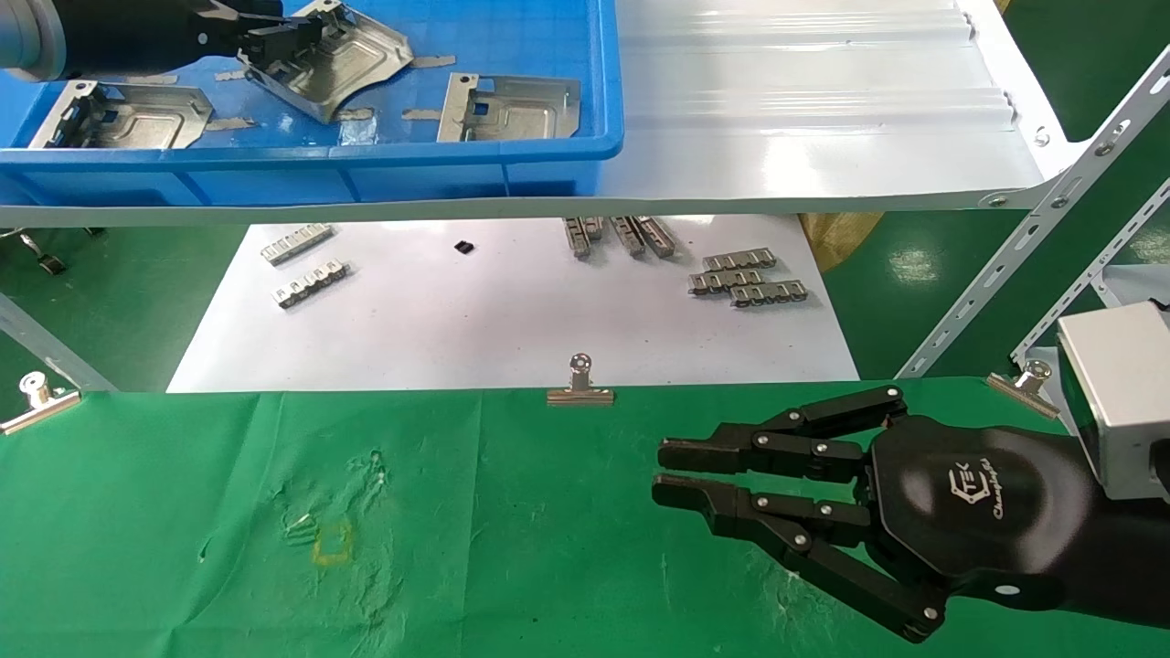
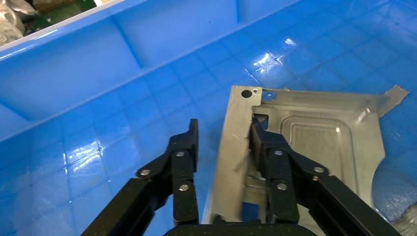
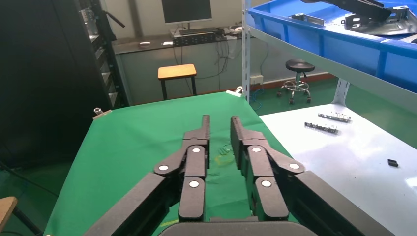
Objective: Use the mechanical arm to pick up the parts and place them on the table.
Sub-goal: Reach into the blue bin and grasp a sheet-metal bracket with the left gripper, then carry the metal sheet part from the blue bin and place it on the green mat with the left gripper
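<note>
My left gripper (image 1: 274, 41) reaches into the blue bin (image 1: 366, 151) on the shelf. Its fingers are open and straddle the bent-up flange of a silvery plate (image 1: 343, 68). In the left wrist view the gripper (image 2: 223, 130) has one finger (image 2: 265, 147) against the plate (image 2: 319, 132), and the other finger stands a little off the flange. Two more plates lie in the bin, one to the left (image 1: 137, 114) and one to the right (image 1: 512, 105). My right gripper (image 1: 658, 468) hovers over the green table (image 1: 503, 530), empty, its fingers a narrow gap apart, as the right wrist view (image 3: 219, 125) also shows.
The glossy white shelf (image 1: 804, 100) overhangs a white sheet (image 1: 512, 338) with small toothed strips (image 1: 745, 279). Binder clips (image 1: 579, 384) pin the cloth's far edge. A slanted perforated brace (image 1: 1033, 238) stands at the right. A yellow square mark (image 1: 332, 541) sits on the cloth at the left.
</note>
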